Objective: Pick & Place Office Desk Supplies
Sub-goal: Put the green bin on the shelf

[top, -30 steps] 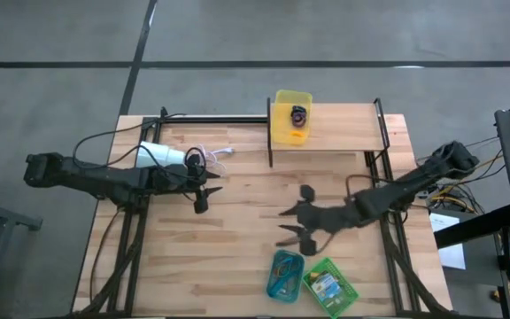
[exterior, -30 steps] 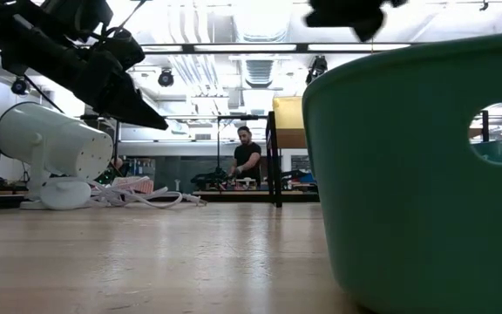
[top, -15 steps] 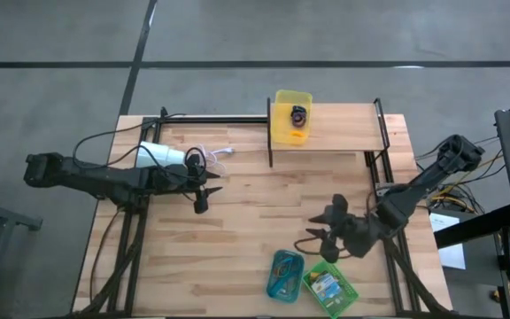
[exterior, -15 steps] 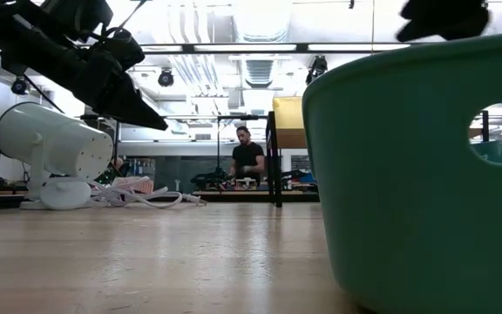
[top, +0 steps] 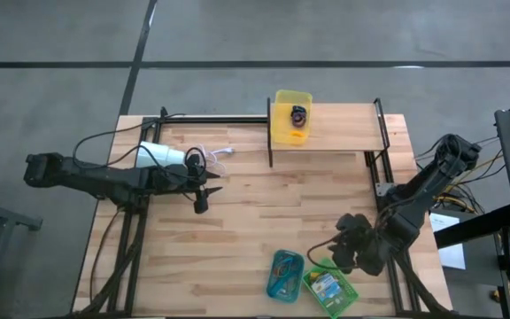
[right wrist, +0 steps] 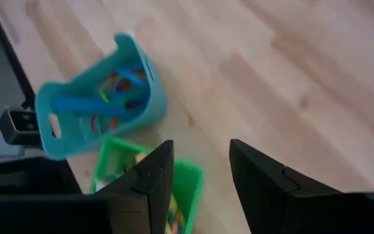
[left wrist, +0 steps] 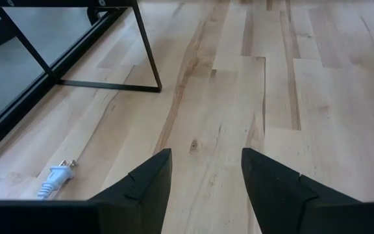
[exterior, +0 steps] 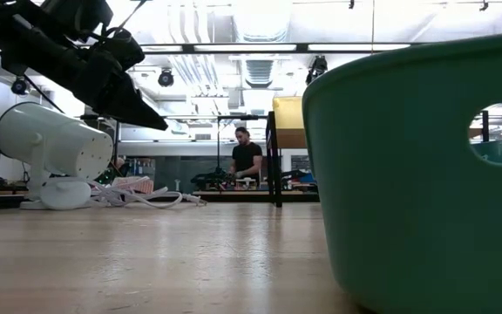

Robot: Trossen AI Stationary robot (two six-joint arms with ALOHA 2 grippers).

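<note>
Sorting apparently near complete: coloured loops (right wrist: 119,81) in teal tray (right wrist: 50,130), crayon boxes (top: 328,285) in green tray (top: 348,297), none loose on tabletop (top: 246,221). Right tool (right wrist: 197,172) spread and empty above trays; left tool (left wrist: 203,172) spread, idle beside lamp (top: 162,155).

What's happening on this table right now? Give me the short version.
Nothing is being held. The right tool, fingers open and empty, hangs close to the teal tray of coloured loops and the green tray at the table's near edge. The left tool waits open by the white lamp. A yellow tray sits on the raised shelf.
</note>
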